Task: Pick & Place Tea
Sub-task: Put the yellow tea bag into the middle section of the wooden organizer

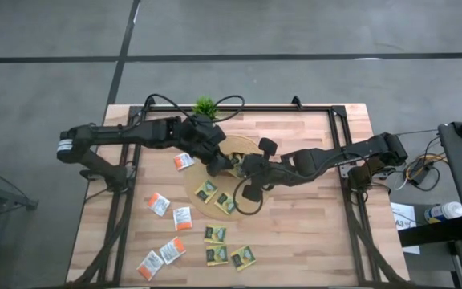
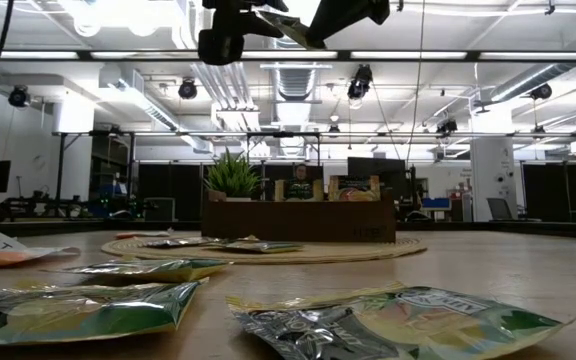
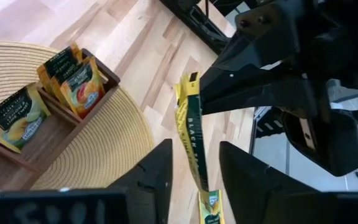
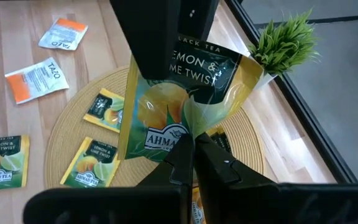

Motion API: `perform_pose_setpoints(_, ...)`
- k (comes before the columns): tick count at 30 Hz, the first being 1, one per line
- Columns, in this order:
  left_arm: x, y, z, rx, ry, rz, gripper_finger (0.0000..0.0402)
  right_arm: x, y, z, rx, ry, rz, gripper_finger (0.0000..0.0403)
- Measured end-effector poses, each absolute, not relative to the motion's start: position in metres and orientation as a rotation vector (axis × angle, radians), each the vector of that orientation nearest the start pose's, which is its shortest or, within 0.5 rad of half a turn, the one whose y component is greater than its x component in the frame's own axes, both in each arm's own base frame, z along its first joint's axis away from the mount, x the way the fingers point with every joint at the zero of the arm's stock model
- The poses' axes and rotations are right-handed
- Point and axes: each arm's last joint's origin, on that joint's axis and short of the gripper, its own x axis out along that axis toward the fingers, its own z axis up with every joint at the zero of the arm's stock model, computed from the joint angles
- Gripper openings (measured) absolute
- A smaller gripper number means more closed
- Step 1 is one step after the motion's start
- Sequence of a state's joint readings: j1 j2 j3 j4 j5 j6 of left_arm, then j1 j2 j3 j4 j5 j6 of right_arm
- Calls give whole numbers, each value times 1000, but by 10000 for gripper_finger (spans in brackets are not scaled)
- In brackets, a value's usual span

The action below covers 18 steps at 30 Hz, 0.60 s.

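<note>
1. On the left of the wooden table (image 1: 295, 233), white-and-orange paper sachets (image 1: 158, 203) are seen lying loose, with dark green-and-yellow sachets (image 1: 216, 234) nearer the middle, all still to be placed.
2. The left gripper (image 3: 191, 168) is held above the round woven straw mat (image 1: 192, 181), its fingers (image 3: 151, 177) standing apart on either side of a dark green-and-yellow lemon-and-lime tea sachet (image 4: 179, 102), not pressed flat on it as far as can be judged.
3. That sachet is held in the air, pinched at one edge by the right gripper (image 4: 194, 146), whose fingers are clamped together on it.
4. The brown wooden compartment tray (image 3: 114, 78) on the mat already carries several sachets; a small green potted plant (image 1: 205, 106) stands beside it.
5. A handover is judged to be under way. If the right gripper lets go before the left closes, the sachet could drop outside the tray; a thin edge-on grip could also let it twist or slip.
</note>
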<state>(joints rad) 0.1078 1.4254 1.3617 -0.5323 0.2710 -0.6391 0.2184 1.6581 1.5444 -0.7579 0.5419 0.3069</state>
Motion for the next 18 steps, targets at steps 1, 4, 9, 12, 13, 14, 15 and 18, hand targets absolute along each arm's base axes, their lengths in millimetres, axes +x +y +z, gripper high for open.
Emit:
perform_pose_setpoints(1, 308, 26, 355, -731, 620, 34, 112, 348, 62, 327, -37, 753, -421, 8)
perform_pose_setpoints(4, 308, 26, 356, -717, 618, 30, 60, 348, 62, 328, -37, 753, -421, 8)
perform_pose_setpoints(9, 308, 26, 357, -693, 615, 22, 4, 348, 62, 328, -37, 751, -421, 8)
perform_pose_setpoints(12, 308, 25, 358, -682, 612, 17, 2, 348, 62, 328, -37, 749, -421, 9)
perform_pose_setpoints(13, 307, 25, 358, -676, 611, 15, 1, 348, 62, 328, -35, 749, -418, 10)
perform_pose_setpoints(14, 307, 25, 359, -674, 612, 12, 1, 348, 62, 329, -30, 753, -402, 14)
perform_pose_setpoints(15, 307, 25, 359, -674, 614, 11, 1, 348, 63, 330, -21, 758, -378, 20)
perform_pose_setpoints(18, 307, 25, 360, -667, 615, 2, 1, 349, 65, 335, 14, 764, -311, 50)
